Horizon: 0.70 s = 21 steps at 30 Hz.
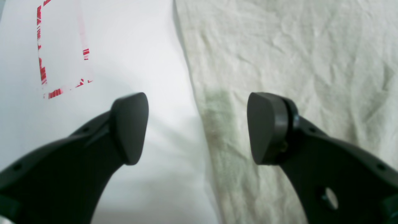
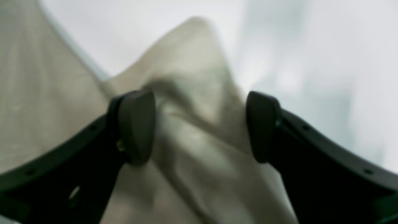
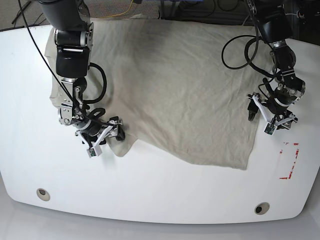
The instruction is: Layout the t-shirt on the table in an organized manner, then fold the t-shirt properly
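Across the white tabletop [image 3: 160, 200] the t-shirt [image 3: 170, 85] is lying spread and wrinkled. At nine o'clock my right gripper [image 3: 100, 134] is hovering with jaws apart around a raised fold, gripping nothing. At three o'clock my left gripper [image 3: 270, 114] is straddling the hem edge, jaws wide and empty, near red tape [image 3: 289, 161].
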Available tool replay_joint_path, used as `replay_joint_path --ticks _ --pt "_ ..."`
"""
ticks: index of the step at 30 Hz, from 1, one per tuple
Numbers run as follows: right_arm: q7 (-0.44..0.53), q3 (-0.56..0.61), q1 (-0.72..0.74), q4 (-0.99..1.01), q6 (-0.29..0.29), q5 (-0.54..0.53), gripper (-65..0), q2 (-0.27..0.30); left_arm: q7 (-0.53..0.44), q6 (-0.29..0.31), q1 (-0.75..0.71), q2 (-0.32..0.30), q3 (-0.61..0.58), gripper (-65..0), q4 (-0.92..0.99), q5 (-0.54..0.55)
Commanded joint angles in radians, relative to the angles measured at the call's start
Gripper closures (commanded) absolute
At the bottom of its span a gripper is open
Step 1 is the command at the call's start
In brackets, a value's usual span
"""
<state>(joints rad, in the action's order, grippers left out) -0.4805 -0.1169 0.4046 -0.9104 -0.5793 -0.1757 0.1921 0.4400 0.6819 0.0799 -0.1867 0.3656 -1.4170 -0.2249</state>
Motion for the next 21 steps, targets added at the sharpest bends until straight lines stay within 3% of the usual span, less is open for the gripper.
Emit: replay_joint_path --ticks 1,6,15,21 --pt "-0.074 0.003 0.015 -0.029 -0.009 0.005 -42.7 -0.001 -0.020 -0.003 0.018 -0.012 0.003 -45.1 -0.020 0.012" --pt "-0.091 0.003 0.014 -0.051 -0.009 0.002 -33.8 -0.016 -0.020 -0.003 0.021 -0.012 0.003 -45.1 -0.020 0.012" --pt "-0.091 0.003 0.018 -0.048 -0.009 0.005 -10.0 -0.015 -0.020 -0.003 0.021 -0.012 0.003 -45.1 -0.020 0.012" --pt "-0.091 0.003 0.020 -0.049 -0.009 0.005 -2.5 -0.013 -0.020 -0.003 0.019 -0.012 0.003 -45.1 -0.020 0.012"
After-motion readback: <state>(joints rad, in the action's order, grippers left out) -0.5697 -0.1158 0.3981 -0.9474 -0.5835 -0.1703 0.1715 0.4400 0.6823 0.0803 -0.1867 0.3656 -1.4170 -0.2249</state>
